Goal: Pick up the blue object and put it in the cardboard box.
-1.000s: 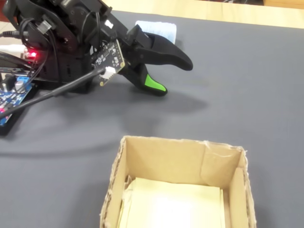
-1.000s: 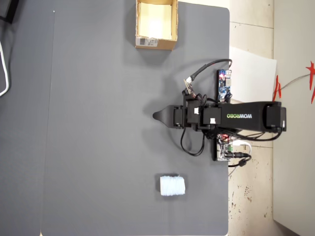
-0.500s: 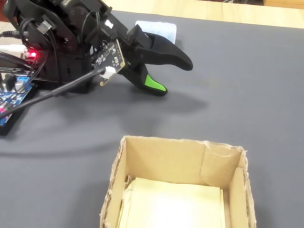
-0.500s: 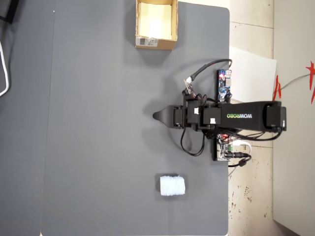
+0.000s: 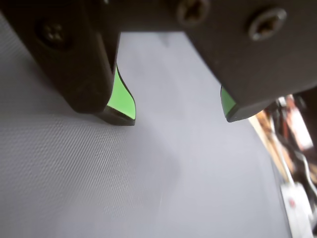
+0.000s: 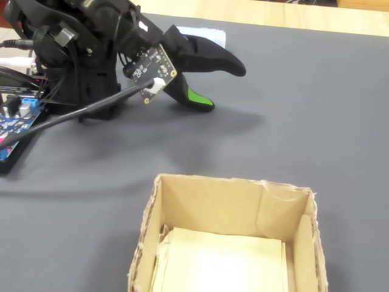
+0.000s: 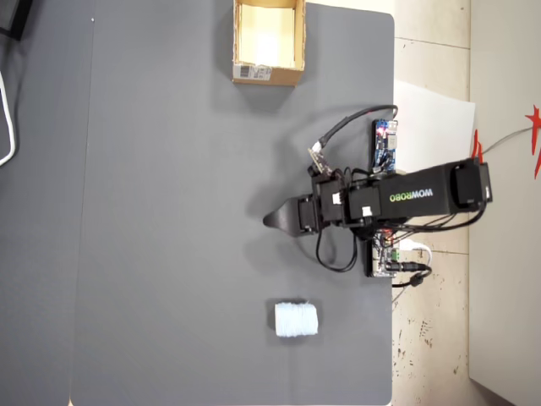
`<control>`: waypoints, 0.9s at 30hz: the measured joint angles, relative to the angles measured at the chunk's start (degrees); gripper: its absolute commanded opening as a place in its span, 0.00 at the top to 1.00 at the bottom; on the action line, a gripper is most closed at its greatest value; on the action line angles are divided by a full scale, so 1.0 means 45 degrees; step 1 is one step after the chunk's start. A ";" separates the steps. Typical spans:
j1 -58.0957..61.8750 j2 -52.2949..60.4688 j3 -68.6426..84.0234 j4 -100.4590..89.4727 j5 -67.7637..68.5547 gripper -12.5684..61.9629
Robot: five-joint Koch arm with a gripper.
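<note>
We start at the black claw (image 5: pixel 181 119) with its green-lined tips. In the wrist view its two jaws stand well apart, with only bare grey cloth between them, so it is spread wide and holds nothing. In the fixed view the claw (image 6: pixel 226 85) hangs low over the desk (image 6: pixel 316 103) in the upper left of the frame, one green pad showing. From overhead we see the claw (image 7: pixel 275 220) pointing left at mid-frame, on the end of one black arm (image 7: pixel 423 193) with pale lettering.

The small pale-blue, soft, textured rounded block (image 7: pixel 296 320) lies on the grey cloth-covered desk (image 7: pixel 169 211) near the lower middle of the overhead frame, below the claw and well apart from it. In the fixed view only a pale sliver of it (image 6: pixel 203 31) peeps out behind the claw at the top edge; the wrist view does not show it.

The tan rectangular cardboard box (image 7: pixel 268 42) sits at the top of the overhead frame, far from the block, with a white label on its lower flap. The fixed view shows the box (image 6: pixel 225 201) close up at the bottom: we see only its pale yellowish floor and nothing inside.

We count one block, one box, one arm.
</note>
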 measured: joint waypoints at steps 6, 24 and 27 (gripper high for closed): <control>-0.2305 0.0020 -0.0137 0.0000 0.0000 0.38; -0.7188 -0.0059 -0.0918 0.0957 0.0371 0.38; -0.7578 -0.0547 -0.1387 0.1191 0.0605 0.38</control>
